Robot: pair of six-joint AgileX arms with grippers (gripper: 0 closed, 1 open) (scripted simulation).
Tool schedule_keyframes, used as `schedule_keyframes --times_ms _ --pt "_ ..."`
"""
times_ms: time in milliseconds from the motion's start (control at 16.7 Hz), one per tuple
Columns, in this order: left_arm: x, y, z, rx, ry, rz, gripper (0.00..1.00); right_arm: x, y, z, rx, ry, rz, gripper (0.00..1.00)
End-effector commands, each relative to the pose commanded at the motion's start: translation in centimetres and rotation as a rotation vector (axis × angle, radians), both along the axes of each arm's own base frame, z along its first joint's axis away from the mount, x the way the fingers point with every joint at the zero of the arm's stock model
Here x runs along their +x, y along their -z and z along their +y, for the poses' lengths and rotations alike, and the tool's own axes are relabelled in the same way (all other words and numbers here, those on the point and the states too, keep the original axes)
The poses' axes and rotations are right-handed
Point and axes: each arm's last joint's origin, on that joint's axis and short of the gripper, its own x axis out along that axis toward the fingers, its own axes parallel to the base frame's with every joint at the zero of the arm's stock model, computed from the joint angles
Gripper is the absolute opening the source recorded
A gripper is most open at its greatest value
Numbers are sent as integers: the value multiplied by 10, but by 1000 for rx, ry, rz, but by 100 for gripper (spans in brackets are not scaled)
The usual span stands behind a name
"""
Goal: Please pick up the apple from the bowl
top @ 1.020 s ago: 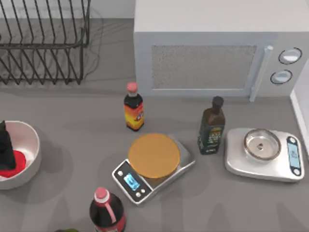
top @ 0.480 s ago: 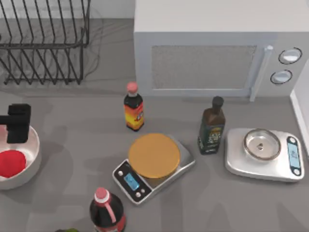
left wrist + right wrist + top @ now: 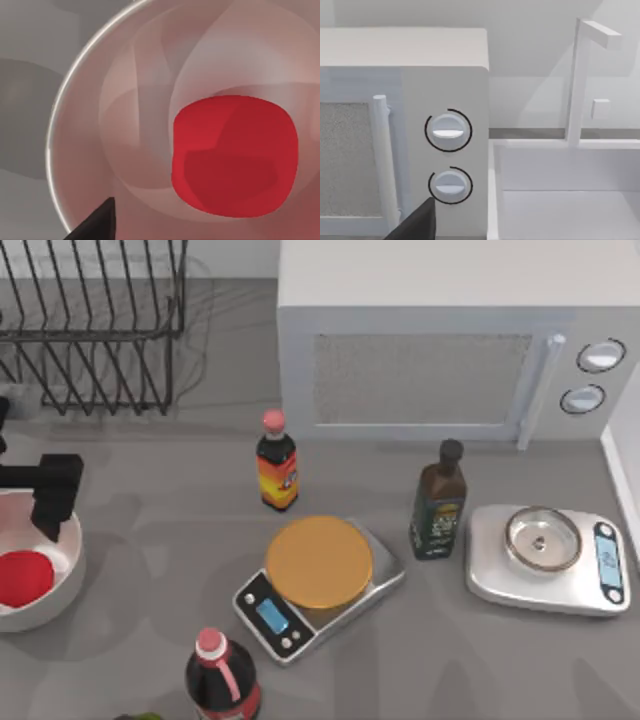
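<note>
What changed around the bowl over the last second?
The left end effector, which was down over the apple in the bowl, has moved off it toward the dish rack, leaving the apple uncovered, not taken. Apple, bowl, bottles and both scales stayed put.

apple [image 3: 24, 577] in bowl [image 3: 60, 585], table's left, microwave [image 3: 450, 350] behind

Overhead tabletop view; left wrist close above bowl [image 3: 75, 130]
</note>
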Motion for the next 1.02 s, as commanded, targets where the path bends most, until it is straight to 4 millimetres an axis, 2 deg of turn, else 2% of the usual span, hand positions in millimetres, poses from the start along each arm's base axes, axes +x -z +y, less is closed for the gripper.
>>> schedule_keyframes --times_ms 360,480,840,1020 --pt "0 5 0 0 -2 2 100 0 0 0 0 0 0 100" --pt "2 21 0 0 -1 7 100 0 0 0 0 0 0 100" --pt "4 91 0 0 -1 -17 100 0 0 0 0 0 0 100" --pt "0 107 0 0 0 0 100 0 0 0 0 0 0 100"
